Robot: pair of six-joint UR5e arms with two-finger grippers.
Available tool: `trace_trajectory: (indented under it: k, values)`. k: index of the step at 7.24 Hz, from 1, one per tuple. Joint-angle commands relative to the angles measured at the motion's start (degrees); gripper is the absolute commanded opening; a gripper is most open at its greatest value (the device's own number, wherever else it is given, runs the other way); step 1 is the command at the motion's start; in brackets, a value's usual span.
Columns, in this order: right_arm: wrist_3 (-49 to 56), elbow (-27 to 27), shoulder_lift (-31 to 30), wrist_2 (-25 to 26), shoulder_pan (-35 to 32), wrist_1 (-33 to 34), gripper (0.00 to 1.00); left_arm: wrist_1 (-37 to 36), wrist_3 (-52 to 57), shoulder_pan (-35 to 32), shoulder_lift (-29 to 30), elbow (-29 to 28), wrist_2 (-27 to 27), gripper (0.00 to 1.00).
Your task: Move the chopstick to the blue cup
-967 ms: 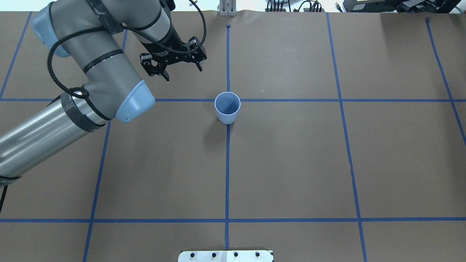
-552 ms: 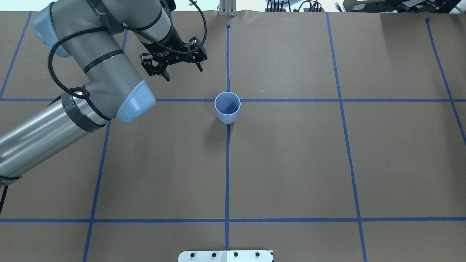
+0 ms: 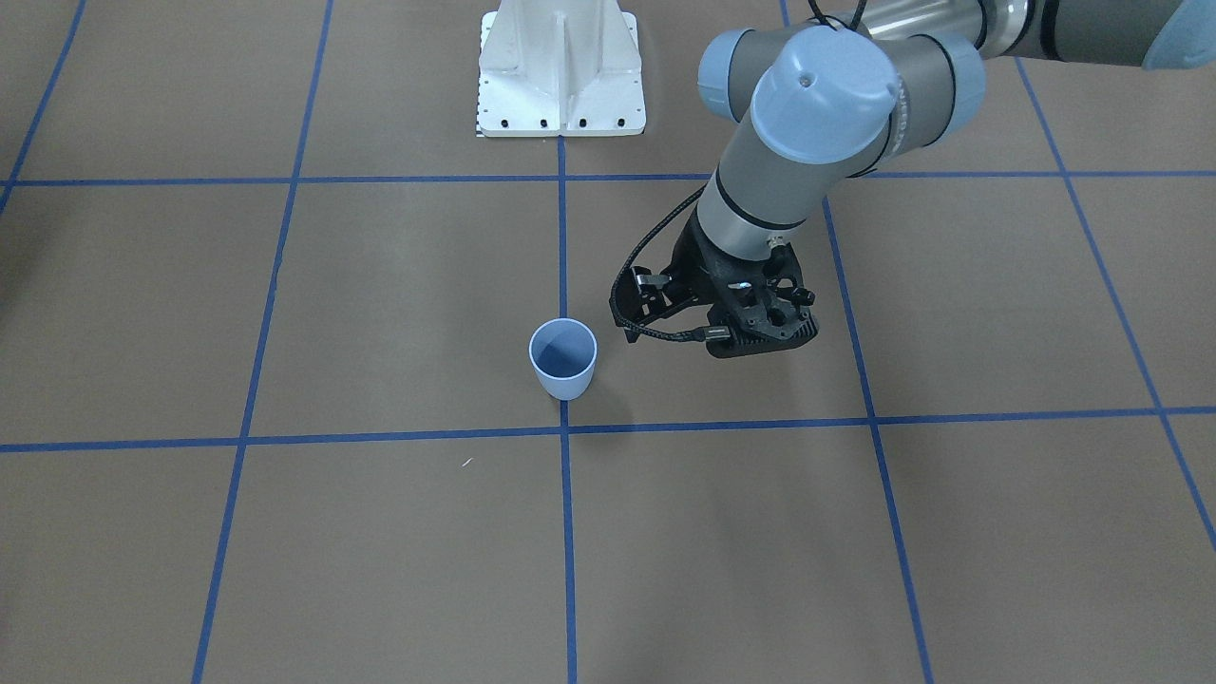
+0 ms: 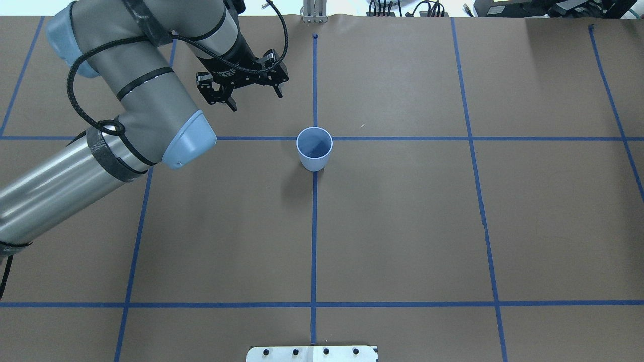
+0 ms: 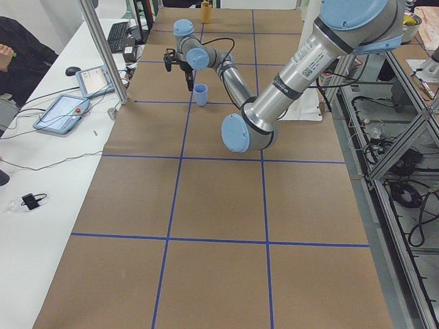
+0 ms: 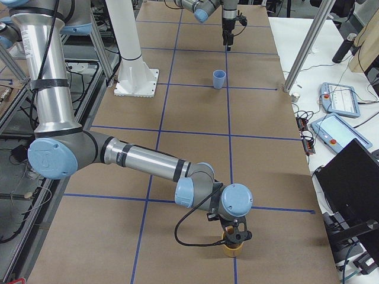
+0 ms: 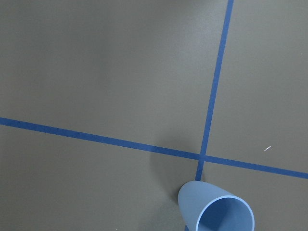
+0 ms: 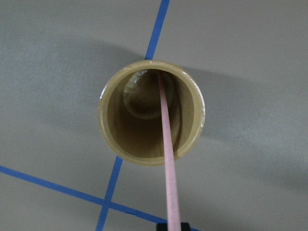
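The blue cup (image 4: 314,148) stands upright and empty at the table's middle; it also shows in the front view (image 3: 562,358) and low in the left wrist view (image 7: 219,214). My left gripper (image 4: 254,99) hangs open and empty to the cup's far left, apart from it. The pale pink chopstick (image 8: 167,144) stands inside a tan cup (image 8: 151,118) at the table's far right end (image 6: 231,248). My right gripper (image 8: 174,226) is right above the tan cup and shut on the chopstick's upper end.
Blue tape lines grid the brown table. The white arm base plate (image 3: 560,76) sits at the robot's edge. A metal post (image 5: 103,55) and tablets (image 5: 65,113) stand on the side bench beyond the table's far edge.
My left gripper has stayed in place, still open. The blue cup has not moved.
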State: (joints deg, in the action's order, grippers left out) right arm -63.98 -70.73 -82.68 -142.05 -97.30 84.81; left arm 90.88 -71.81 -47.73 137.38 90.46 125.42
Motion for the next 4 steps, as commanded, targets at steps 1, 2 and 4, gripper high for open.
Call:
trace_trajectory:
  k: [1, 2, 4]
  values:
    - [-0.1, 0.0, -0.3, 0.0, -1.7, 0.1, 0.0, -0.1, 0.0, 0.0, 0.3, 0.0, 0.0, 0.98]
    - [-0.1, 0.0, -0.3, 0.0, -2.2, 0.1, 0.0, -0.1, 0.0, 0.0, 0.3, -0.1, 0.0, 0.98]
    - [-0.1, -0.2, -0.3, 0.0, -3.9, 0.2, 0.0, 0.0, 0.0, 0.0, 0.4, -0.2, 0.0, 0.98]
